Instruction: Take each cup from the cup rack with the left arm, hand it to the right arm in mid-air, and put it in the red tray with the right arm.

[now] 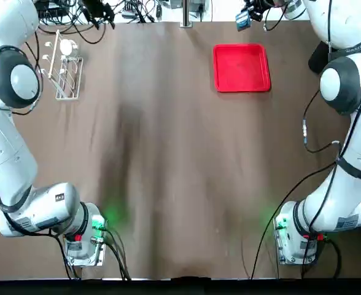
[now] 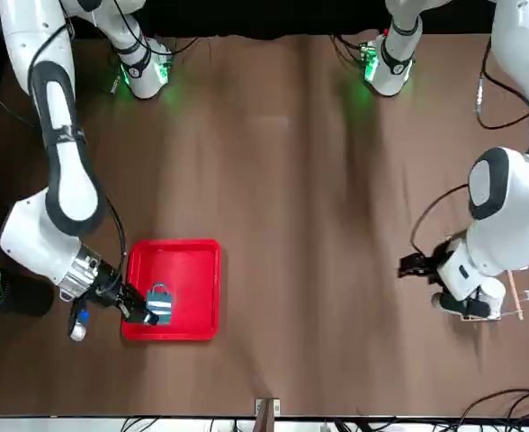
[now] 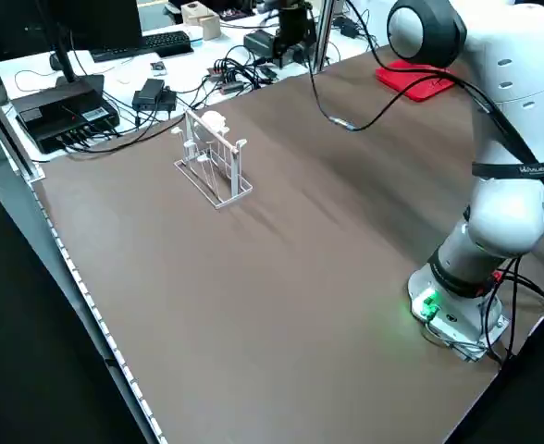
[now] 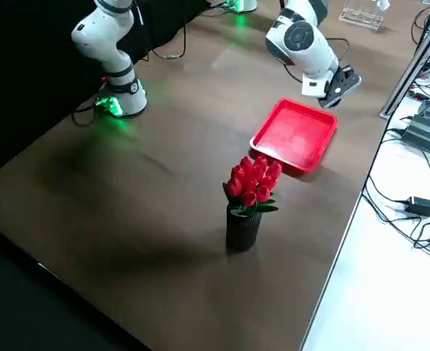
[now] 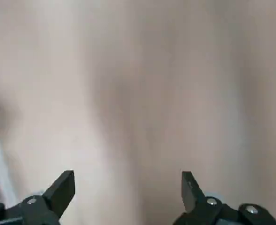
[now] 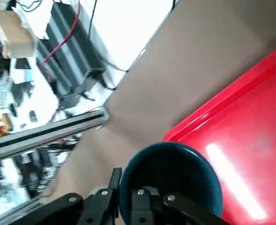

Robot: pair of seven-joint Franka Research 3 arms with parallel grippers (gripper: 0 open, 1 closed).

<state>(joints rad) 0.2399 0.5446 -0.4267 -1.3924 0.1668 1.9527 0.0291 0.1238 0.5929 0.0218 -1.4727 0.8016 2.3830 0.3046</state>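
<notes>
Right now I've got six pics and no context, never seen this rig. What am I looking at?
Two white robot arms share a brown table. The views are overhead, across the table, one from each side, and one camera on each wrist. A red tray, a wire cup rack with a white cup on it, and a pot of red flowers stand on the table. The right gripper holds a blue cup over the tray's edge. The left gripper hangs open and empty near the rack.
</notes>
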